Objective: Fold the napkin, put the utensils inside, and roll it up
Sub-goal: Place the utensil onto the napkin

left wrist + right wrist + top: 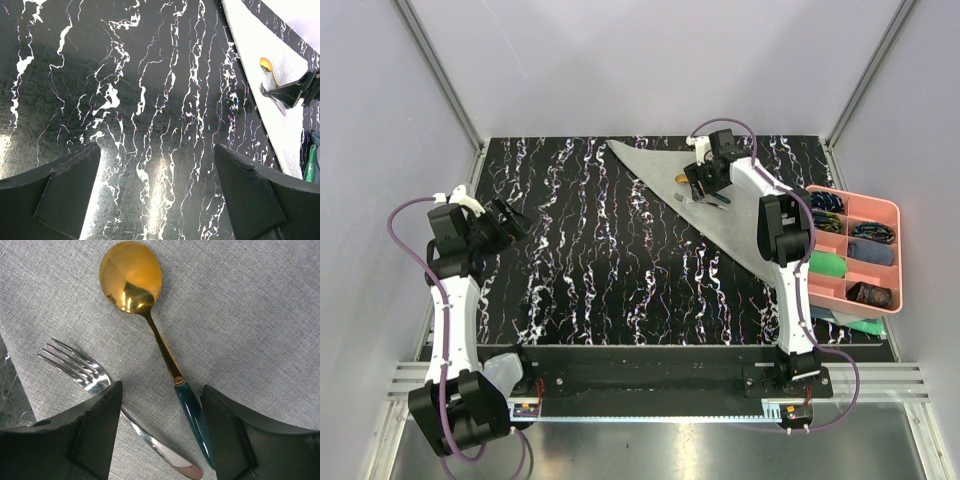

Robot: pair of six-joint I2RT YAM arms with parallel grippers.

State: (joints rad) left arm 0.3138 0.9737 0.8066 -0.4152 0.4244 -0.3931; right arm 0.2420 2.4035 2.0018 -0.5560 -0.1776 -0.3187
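Placement seems done: spoon [132, 277] and fork [85, 371] lie on the folded napkin [250, 315], right hand [160, 410] open and empty over them, left hand [157, 175] wide open, idle. Rolling needs an edge pinched.

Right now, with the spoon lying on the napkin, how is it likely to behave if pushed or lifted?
The spoon looks like rigid polished metal, so it should stay stiff and may slip in a grip. Its slim handle lies flat on the napkin, probably awkward to pinch. The rounded bowl could let it rock or pivot if pushed.
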